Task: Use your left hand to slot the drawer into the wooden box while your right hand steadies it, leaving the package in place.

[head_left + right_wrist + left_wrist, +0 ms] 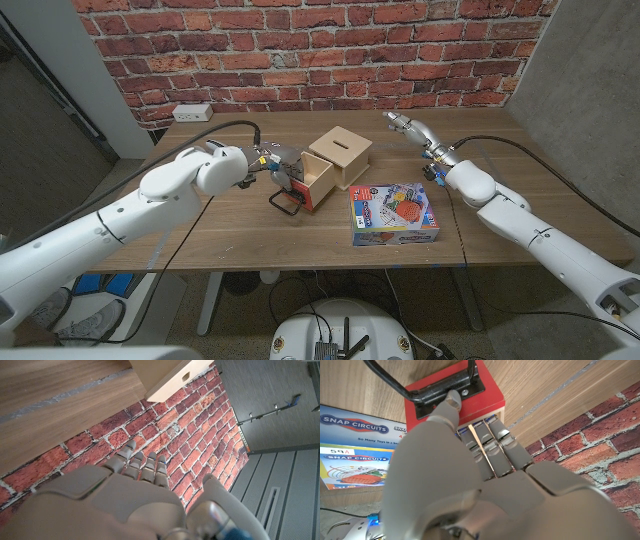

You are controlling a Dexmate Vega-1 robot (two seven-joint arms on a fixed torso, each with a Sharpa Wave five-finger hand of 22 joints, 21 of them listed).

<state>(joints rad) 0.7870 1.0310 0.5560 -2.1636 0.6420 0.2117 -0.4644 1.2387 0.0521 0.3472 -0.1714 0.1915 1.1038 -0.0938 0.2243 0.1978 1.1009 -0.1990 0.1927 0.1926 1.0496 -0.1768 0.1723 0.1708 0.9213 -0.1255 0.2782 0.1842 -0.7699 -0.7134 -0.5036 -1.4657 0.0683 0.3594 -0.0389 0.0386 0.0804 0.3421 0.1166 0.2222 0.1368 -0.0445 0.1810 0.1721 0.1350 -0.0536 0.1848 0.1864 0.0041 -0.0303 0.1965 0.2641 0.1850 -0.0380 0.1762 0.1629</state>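
Head view. Wooden table (240, 225); brick wall behind. Wooden box (341, 153) with a slotted lid sits mid-table. The drawer (312, 182), red-fronted with a black wire handle, stands partly out of the box on its near-left side. Your left hand (272, 166) is at the drawer; finger detail is too small to read here. Your right hand (408, 127) hovers right of the box, well apart from it, fingers loosely spread, holding nothing. Snap Circuits package (394, 213) lies flat just in front and to the right of the box.

Left wrist view. Left hand (455, 460) lies over the drawer (455, 390): thumb tip on the red front beside the handle, fingers laid close together along the drawer's side. You are pressing or lightly gripping it rather than hooking the handle. Package (352, 445) shows alongside.

Right wrist view. Right hand (135, 485) is in free air, fingers slightly apart, clamped on nothing; box corner (170, 377) beyond.

Status, as judged. Drawer not yet home; box not yet steadied. Remaining: set your right hand on the box, push the drawer flush, leave the package be.
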